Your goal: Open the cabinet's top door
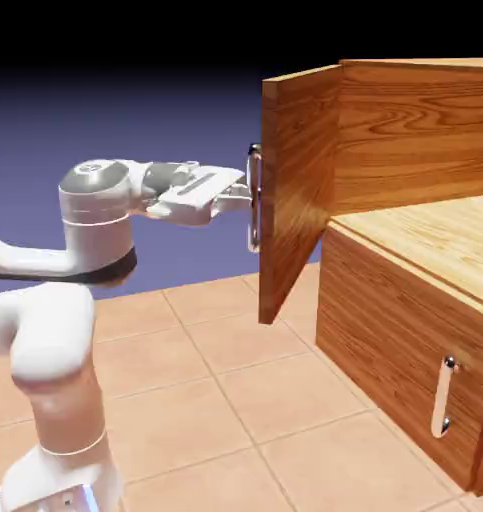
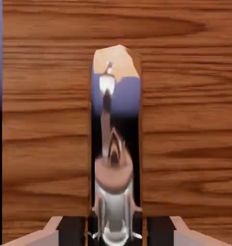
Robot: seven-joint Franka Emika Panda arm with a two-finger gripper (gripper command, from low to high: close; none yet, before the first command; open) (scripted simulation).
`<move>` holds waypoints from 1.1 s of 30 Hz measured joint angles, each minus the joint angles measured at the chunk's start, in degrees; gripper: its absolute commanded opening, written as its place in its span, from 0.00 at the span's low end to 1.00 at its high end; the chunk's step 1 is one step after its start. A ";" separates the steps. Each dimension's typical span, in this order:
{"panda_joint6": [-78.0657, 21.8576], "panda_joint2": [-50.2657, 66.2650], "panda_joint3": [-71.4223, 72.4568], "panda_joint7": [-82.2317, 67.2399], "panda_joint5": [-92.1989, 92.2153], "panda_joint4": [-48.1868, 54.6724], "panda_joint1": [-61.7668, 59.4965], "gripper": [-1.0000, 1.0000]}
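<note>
The gripper (image 1: pixel 247 197) is clenched on the long vertical silver handle (image 1: pixel 254 198) of the top door (image 1: pixel 297 190), reaching it level from the arm's side. In the hand view the mirror-bright handle (image 2: pixel 115 144) runs up the middle of the picture, between the two fingertips (image 2: pixel 69 231) at the bottom edge, which press close on either side of it; wood grain of the door (image 2: pixel 45 120) fills nearly everything behind.

From outside, the top door stands swung well out from the cabinet (image 1: pixel 415 250), its handle side turned toward the arm and its far edge meeting the cabinet body at the upper corner. Behind the open door the cabinet's inner wood wall (image 1: pixel 415 130) shows, and below it a lighter flat wooden surface (image 1: pixel 435 240) lies exposed.

The shorter lower panel (image 1: pixel 405 350) sits shut, flush with the cabinet's front, with its small silver handle (image 1: pixel 443 397) near the exterior view's lower right, well apart from the gripper.

The white arm (image 1: pixel 55 330) rises from the lower left, bends at a rounded joint (image 1: pixel 95 195) and stretches across to the door. The cabinet rests on a floor (image 1: pixel 205 400) of tan tiles.
</note>
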 measured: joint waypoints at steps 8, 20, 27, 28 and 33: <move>-9.62 -7.26 14.45 -7.71 19.84 -1.06 3.03 0.00; -37.13 -4.44 39.23 -8.23 40.99 10.04 9.05 0.00; -52.71 -0.10 50.95 -8.16 50.18 24.38 1.29 0.00; -54.61 0.32 52.13 -8.24 51.06 26.46 -0.13 0.00; -63.43 1.85 56.92 -8.93 54.45 36.84 -7.62 0.00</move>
